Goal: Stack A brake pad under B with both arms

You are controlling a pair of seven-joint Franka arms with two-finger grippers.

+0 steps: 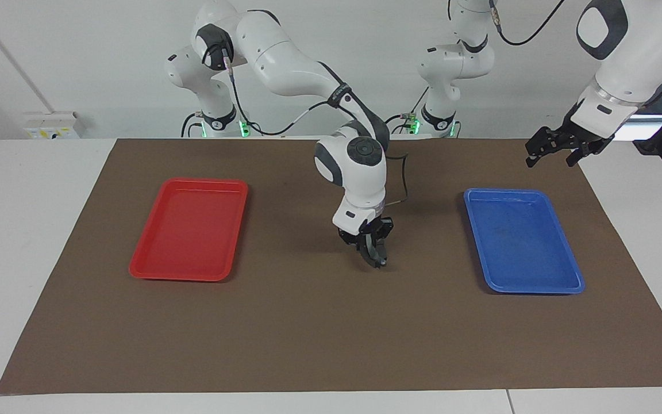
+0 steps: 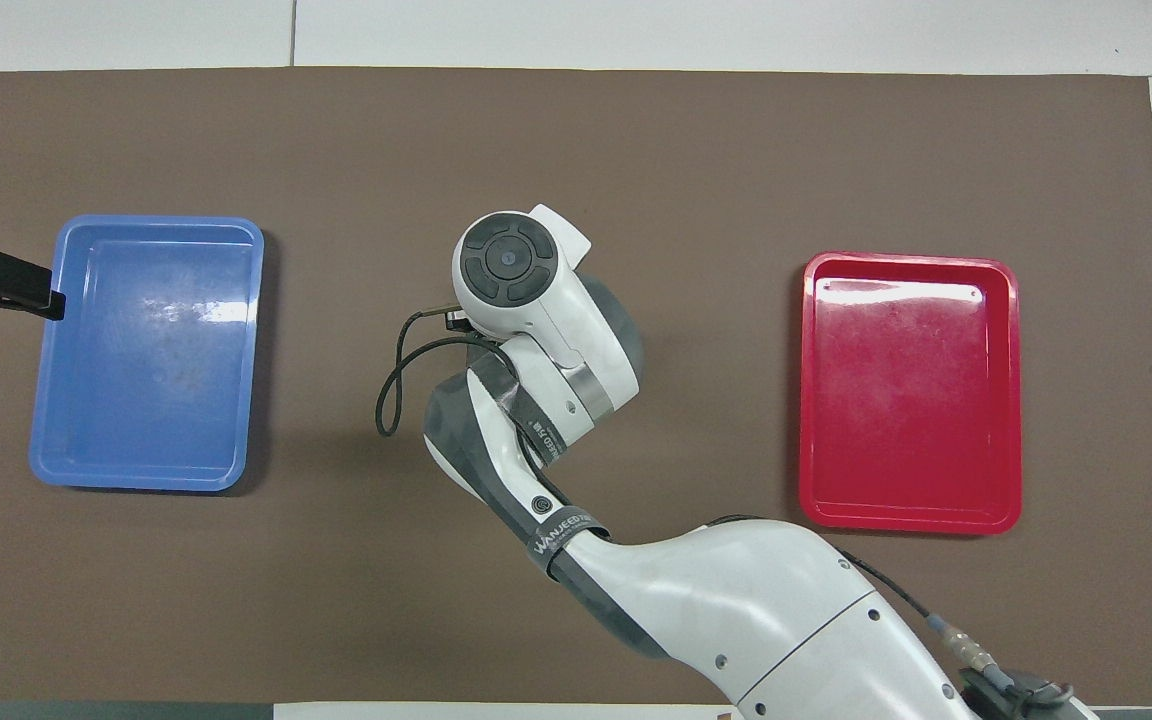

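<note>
My right gripper (image 1: 373, 256) is down at the middle of the brown mat (image 1: 308, 333), between the two trays. It is shut on a dark curved piece that looks like the B brake pad (image 1: 378, 257), whose lower end is at or just above the mat. The short A brake pad does not show on its own; the gripper and B hide that spot. In the overhead view the right arm's wrist (image 2: 526, 300) covers both pads. My left gripper (image 1: 550, 158) is raised, open and empty, over the mat's edge beside the blue tray (image 1: 523, 241).
A red tray (image 1: 190, 230) lies toward the right arm's end and holds nothing. The blue tray (image 2: 146, 350) lies toward the left arm's end and also holds nothing. The right arm's cable (image 2: 391, 390) loops out beside its wrist.
</note>
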